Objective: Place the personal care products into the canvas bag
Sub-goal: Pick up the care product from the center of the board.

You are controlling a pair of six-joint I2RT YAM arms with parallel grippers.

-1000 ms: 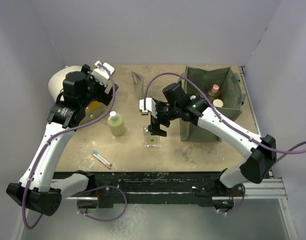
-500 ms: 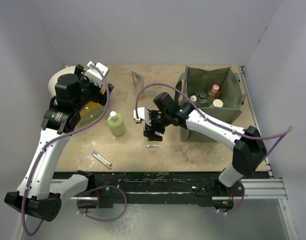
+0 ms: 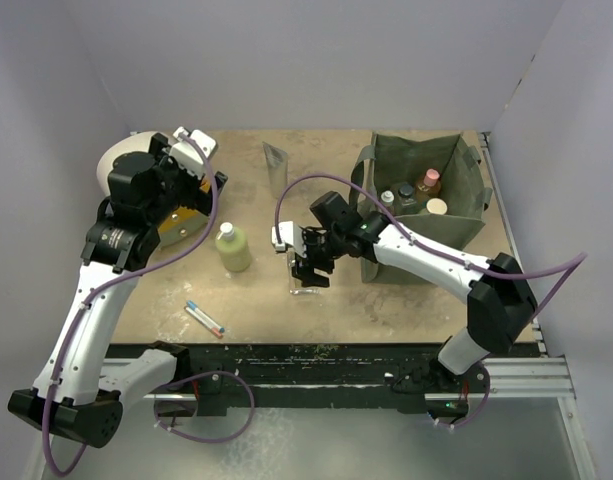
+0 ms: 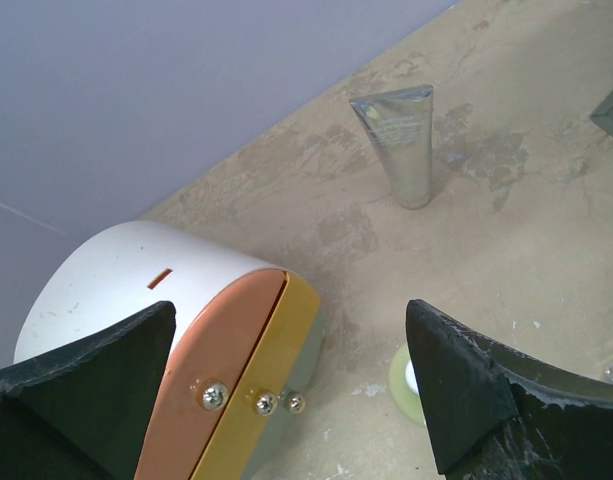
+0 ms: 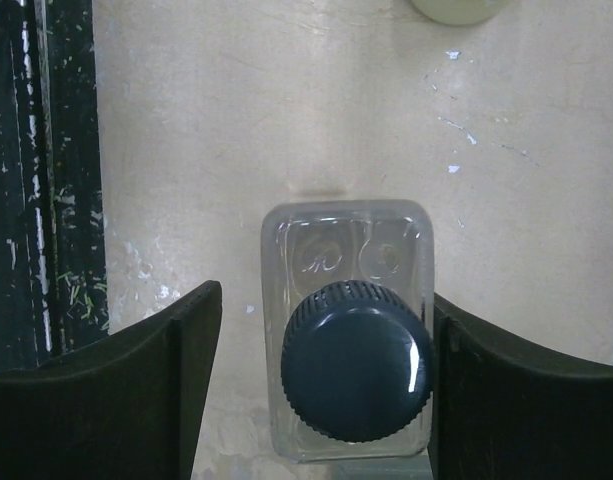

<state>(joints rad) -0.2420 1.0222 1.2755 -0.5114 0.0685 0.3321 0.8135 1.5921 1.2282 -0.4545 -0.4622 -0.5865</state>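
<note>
A clear bottle with a black cap (image 3: pixel 306 287) stands upright at the table's middle. My right gripper (image 3: pixel 309 266) is open just above it, a finger on each side. In the right wrist view the bottle (image 5: pixel 351 370) sits between the fingers (image 5: pixel 146 390); the right one is close against it, the left one apart. The olive canvas bag (image 3: pixel 411 155) at the back right holds several bottles, an amber one (image 3: pixel 427 182) among them. My left gripper (image 3: pixel 198 188) is open and empty over the domed box. A pale green bottle (image 3: pixel 232 248) and a silver tube (image 3: pixel 276 168) stand on the table.
The white and orange domed box (image 3: pixel 121 160) lies at the back left, also in the left wrist view (image 4: pixel 136 290), with the tube (image 4: pixel 406 145) beyond it and the green bottle (image 4: pixel 404 378) at lower right. A pen-like stick (image 3: pixel 204 318) lies near the front.
My right gripper has moved straight down until its fingers straddle the clear bottle. My left arm has drawn back a little to the left.
</note>
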